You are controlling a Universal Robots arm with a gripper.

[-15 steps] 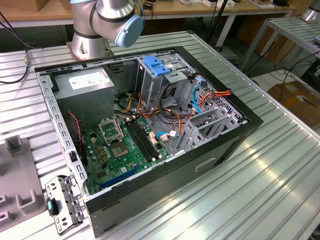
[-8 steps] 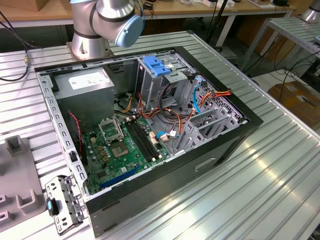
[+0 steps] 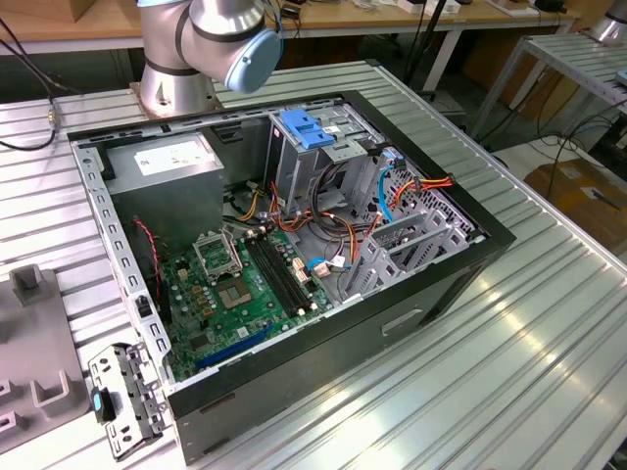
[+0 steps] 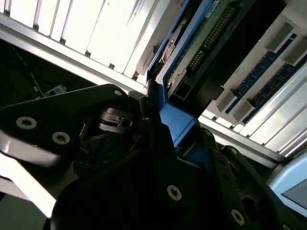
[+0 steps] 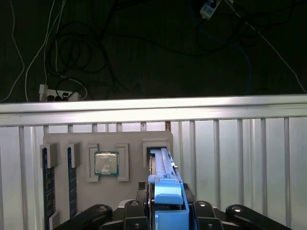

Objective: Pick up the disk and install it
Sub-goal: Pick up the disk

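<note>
Blue plastic edges the disk (image 5: 163,165), which stands on its narrow side between the black fingers (image 4: 154,125) of the gripper (image 5: 165,194). The fingers press against the blue rail from both sides, so the gripper is clamped on the disk. In the second wrist view the disk's (image 4: 199,40) green circuit-board face and a row of connector pins show just past the fingertips. In the first wrist view, the end of the disk away from the gripper hangs above a slot of a grey holder tray (image 5: 132,140). The tray lies on the aluminium slatted table (image 5: 240,158).

Beside that slot the tray holds a processor chip (image 5: 106,163) in a square pocket. Two memory modules (image 5: 48,182) stand on edge (blue-green strips) well apart from the disk. Beyond the table edge, a white power strip (image 5: 56,94) and loose cables (image 5: 72,52) lie on a dark floor.

In the exterior view an open computer case (image 3: 392,323) lies on its side on the table (image 3: 509,372). Its green motherboard (image 3: 245,289) is exposed. A grey power-supply box (image 3: 162,164) fills the corner nearest the robot arm (image 3: 211,39). A blue bracket (image 3: 312,130) sits atop the metal drive cage (image 3: 338,162), and orange and blue wires (image 3: 402,191) trail past it.
</note>
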